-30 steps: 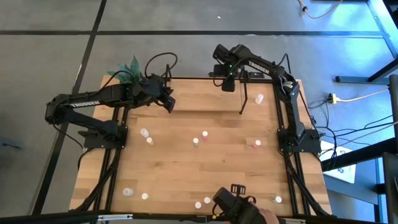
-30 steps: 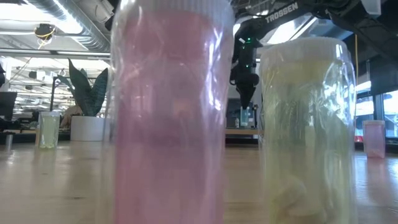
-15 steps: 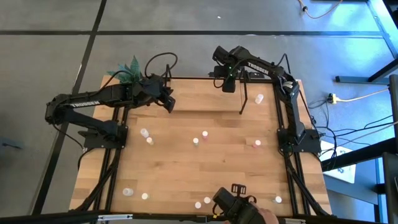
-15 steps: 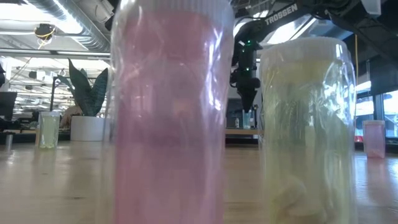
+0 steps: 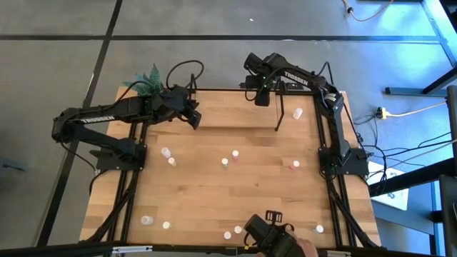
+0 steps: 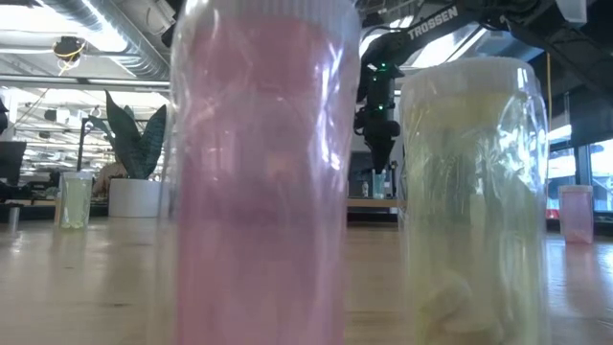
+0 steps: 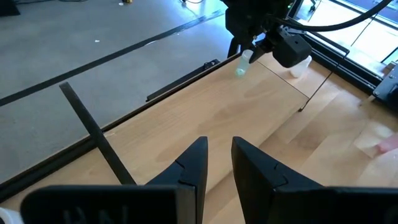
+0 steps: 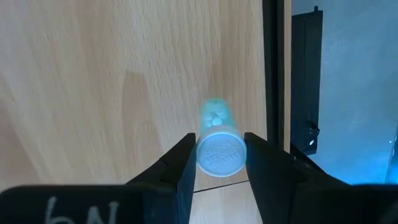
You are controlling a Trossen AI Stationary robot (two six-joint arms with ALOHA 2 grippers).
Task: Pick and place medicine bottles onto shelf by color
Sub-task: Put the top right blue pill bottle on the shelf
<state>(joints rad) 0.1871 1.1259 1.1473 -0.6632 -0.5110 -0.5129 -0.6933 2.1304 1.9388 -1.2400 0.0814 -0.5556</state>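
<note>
My right gripper (image 8: 219, 148) hangs at the table's far edge, pointing down, opening at a greenish medicine bottle (image 7: 242, 64) over the shelf (image 7: 205, 112), whose black end frames (image 5: 278, 114) stand up from the light board. The low view shows that bottle (image 6: 376, 182) right under the fingers. My left gripper (image 7: 219, 146) hovers over the far left of the table (image 5: 194, 120), narrowly open with nothing between its fingers. Several other bottles stand scattered on the table, among them a pink one (image 5: 295, 164) and a white one (image 5: 298, 113). My right gripper has the greenish bottle's white cap (image 8: 219, 154) between its two fingers, which come from above and point down. The bottle is nearly upright below them. Whether its bottom (image 7: 239, 73) touches the shelf board, I cannot tell.
Loose bottles stand mid-table (image 5: 225, 162), at the left (image 5: 166, 152) and along the near edge (image 5: 166, 225). A pink bottle (image 6: 259, 172) and a yellowish one (image 6: 469, 192) fill the low view. A potted plant (image 5: 146, 78) sits at the far left corner.
</note>
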